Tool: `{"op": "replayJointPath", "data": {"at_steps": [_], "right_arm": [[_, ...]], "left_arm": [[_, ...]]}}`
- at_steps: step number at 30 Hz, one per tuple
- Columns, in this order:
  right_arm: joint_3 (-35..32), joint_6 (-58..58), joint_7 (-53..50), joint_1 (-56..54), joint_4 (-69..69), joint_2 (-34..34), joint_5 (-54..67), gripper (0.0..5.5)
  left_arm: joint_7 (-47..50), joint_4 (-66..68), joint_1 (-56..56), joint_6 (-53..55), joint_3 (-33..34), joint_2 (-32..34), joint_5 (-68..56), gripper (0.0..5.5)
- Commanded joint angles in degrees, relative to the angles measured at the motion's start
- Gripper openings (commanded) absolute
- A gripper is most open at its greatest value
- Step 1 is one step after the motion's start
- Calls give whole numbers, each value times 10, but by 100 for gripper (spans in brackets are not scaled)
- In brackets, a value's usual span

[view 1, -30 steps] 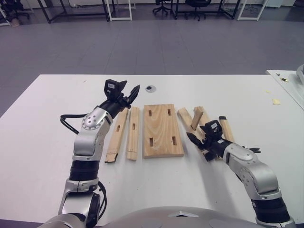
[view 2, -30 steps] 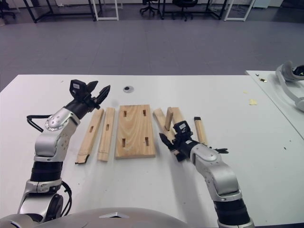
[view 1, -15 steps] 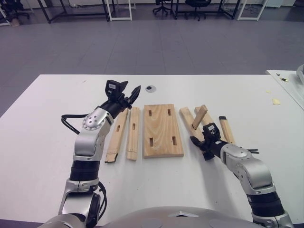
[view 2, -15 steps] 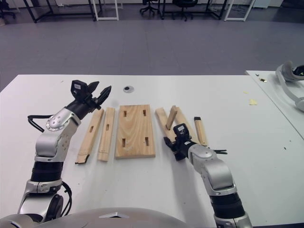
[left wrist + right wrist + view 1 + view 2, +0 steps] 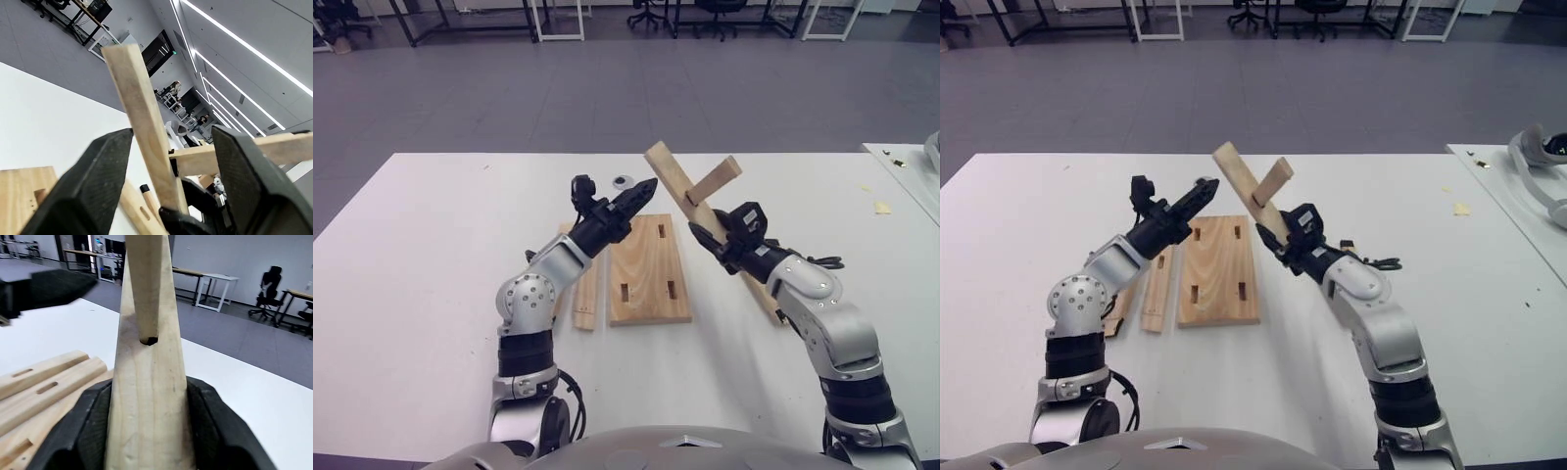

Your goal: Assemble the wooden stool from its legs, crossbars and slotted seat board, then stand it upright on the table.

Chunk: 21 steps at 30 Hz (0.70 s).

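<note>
My right gripper (image 5: pixel 708 241) is shut on a wooden leg (image 5: pixel 677 186) and holds it tilted in the air above the right side of the slotted seat board (image 5: pixel 649 269). A short crossbar (image 5: pixel 716 180) sticks out of the leg's slot. My left gripper (image 5: pixel 642 193) is open over the board's far left corner, its tips just short of the raised leg. The left wrist view has the leg (image 5: pixel 142 127) between its two fingers (image 5: pixel 88 191), farther off. Two legs (image 5: pixel 584 294) lie left of the board; another leg (image 5: pixel 762 291) lies on the right.
A dark round grommet (image 5: pixel 625 182) sits in the white table (image 5: pixel 411 255) behind the board. A yellow scrap (image 5: pixel 881 208) lies at the far right, and a white headset (image 5: pixel 1542 162) rests on the neighbouring table. The table's front and left areas are bare.
My right gripper has lifted the leg with its crossbar off the table, up and to the left. My left arm has swung right, from beside the left legs to over the seat board.
</note>
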Motion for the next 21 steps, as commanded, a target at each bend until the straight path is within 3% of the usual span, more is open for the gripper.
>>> {"op": "replayJointPath", "data": {"at_steps": [1, 7, 17, 21], "right_arm": [[23, -9, 22, -8, -44, 1, 19, 210], [31, -11, 44, 2, -68, -7, 36, 210], [31, -26, 48, 11, -52, -30, 22, 210], [33, -29, 51, 14, -54, -29, 21, 210]], "left_arm": [[50, 7, -31, 18, 37, -8, -78, 294], [75, 8, -33, 17, 35, 5, -103, 294], [96, -10, -16, -5, 55, 20, -130, 116], [101, -16, -12, -4, 52, 24, -142, 104]]}}
